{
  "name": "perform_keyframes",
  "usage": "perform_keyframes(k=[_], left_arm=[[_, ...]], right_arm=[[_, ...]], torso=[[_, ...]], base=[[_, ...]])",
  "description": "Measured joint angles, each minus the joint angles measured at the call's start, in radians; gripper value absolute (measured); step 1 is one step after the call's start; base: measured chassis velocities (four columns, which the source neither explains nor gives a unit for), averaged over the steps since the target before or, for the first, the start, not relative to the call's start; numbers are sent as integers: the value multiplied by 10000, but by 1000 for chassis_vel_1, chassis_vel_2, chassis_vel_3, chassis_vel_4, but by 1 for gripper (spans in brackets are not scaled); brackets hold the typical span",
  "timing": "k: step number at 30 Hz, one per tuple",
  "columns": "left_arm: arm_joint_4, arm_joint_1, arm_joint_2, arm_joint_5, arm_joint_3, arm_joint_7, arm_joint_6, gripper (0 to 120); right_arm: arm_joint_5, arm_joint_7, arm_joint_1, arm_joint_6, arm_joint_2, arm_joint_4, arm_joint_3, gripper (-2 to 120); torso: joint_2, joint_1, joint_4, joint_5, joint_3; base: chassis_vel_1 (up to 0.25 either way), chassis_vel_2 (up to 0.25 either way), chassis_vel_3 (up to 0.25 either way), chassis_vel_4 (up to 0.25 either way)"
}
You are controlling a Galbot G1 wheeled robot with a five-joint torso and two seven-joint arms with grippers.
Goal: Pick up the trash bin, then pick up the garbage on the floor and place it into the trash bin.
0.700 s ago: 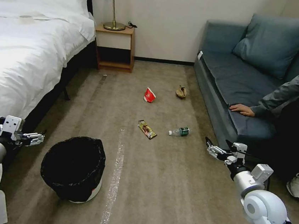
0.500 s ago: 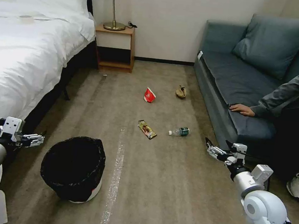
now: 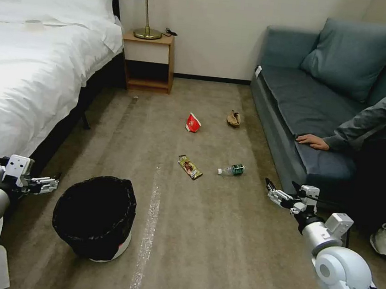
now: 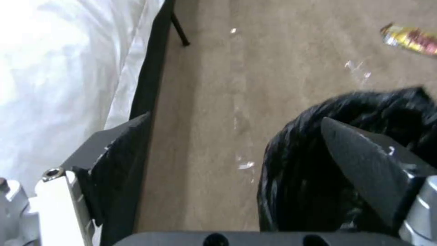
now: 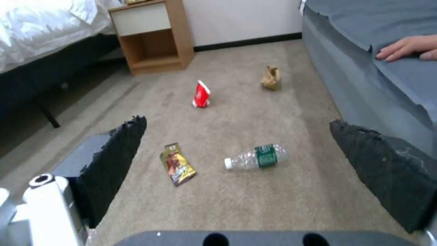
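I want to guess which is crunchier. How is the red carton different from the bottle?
The red carton is red-and-white paper; the bottle is clear with a green label. The carton stands up on the carpet farther from the robot; the bottle lies on its side, nearer. Both are loose on the floor, untouched.

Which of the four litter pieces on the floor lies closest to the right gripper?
The clear bottle with the green label; it lies on its side nearest the right gripper. The snack wrapper, red carton and brown paper wad lie farther off.

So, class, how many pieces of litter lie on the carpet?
4: red-and-white carton and brown paper wad farther off, snack wrapper and bottle nearer. More may be hidden in the bin.
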Motion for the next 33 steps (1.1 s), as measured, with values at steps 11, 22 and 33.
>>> perform_keyframes(k=[11,22,33], left_arm=[[607,-239,-338,-42,443,-548,1053,100],[2038,-2517,-657,14,2585,-488,1136,100],[3377,-4268,-1129,389,4572,-386,1109,100]], right_arm=[[-106,6,230,-13,106,-209,-447,100],[-341,-24,271,-16,297,-347,-690,100],[-477,-99,240,41,569,-427,-607,100]], torso=[[0,0,0,2,-1],[0,0,0,2,1],[0,0,1,0,0]], base=[[0,0,0,0],[0,0,0,0],[0,0,0,0]])
